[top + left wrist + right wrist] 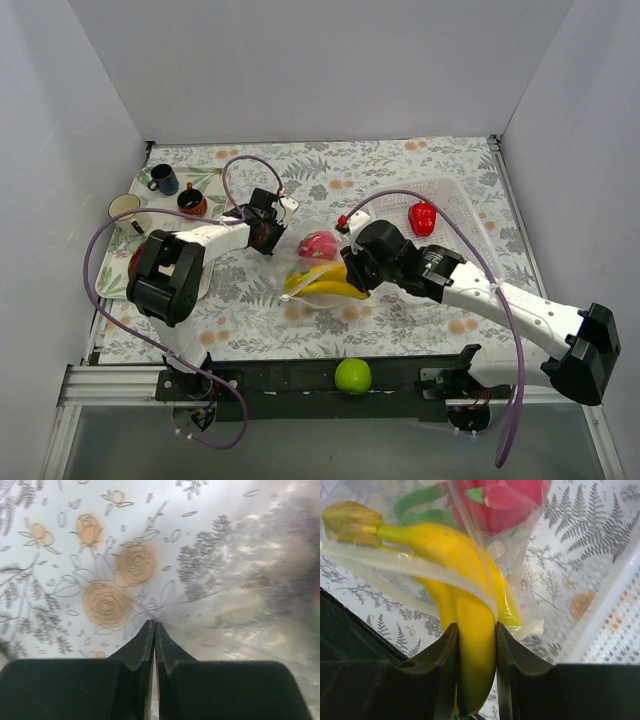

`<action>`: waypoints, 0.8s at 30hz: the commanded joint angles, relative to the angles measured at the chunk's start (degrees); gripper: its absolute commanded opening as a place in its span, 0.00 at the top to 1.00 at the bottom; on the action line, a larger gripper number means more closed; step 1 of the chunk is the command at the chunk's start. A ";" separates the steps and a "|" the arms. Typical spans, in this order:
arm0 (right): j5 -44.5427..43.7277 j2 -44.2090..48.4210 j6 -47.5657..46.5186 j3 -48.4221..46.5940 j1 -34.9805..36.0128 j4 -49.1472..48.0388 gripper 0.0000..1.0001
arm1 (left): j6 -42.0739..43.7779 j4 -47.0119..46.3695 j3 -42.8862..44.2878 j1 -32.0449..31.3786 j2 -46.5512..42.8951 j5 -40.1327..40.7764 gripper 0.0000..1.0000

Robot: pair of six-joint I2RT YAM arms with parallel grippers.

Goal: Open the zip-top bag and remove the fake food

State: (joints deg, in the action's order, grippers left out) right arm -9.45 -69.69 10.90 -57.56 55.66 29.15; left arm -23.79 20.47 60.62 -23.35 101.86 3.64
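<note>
In the middle of the table (400, 160) the bag (312, 262) is lying, and the pink fruit (318, 243) is seen inside. The banana (445, 550), partly covered by plastic, is clamped by the right gripper (475, 632). The left gripper (154, 625) is closed at the bag's left edge; whether plastic is pinched cannot be told. The pepper (422, 217) is lying in the basket (470, 215), the apple (352, 376) on the near rail (280, 378).

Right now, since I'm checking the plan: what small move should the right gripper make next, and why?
Probably draw the right gripper straight back, sliding the yellow plastic banana out. Its jaws clamp the banana's end, the rim of the clear crinkly zip-top bag wraps across the fruit, and the shut left gripper sits at the bag's other side.
</note>
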 commanded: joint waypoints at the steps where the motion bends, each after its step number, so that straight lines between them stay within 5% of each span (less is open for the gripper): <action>1: -7.94 3.34 2.64 -2.11 -3.10 15.66 0.99 | 3.05 0.71 -3.49 3.49 2.02 9.90 1.00; 12: -4.17 0.88 4.31 -6.61 -3.28 20.60 0.99 | 1.38 2.81 -1.13 3.58 1.76 7.62 1.00; 20: 2.15 -8.34 3.26 -2.64 -3.28 11.99 0.99 | -6.17 15.56 14.33 3.32 -4.83 -11.77 1.00; 22: 4.25 -11.50 3.17 -3.00 -3.19 11.29 0.91 | -7.58 17.14 16.89 1.83 -5.88 -14.35 1.00; 24: 5.58 -12.48 3.17 -2.65 -3.19 8.75 0.72 | -7.94 16.97 17.25 -0.88 -6.33 -16.20 1.00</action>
State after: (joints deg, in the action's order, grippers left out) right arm -8.34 -78.87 14.39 -60.77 52.51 42.57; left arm -28.51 33.28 74.70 -20.45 101.32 -3.20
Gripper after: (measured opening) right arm 0.359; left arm 0.008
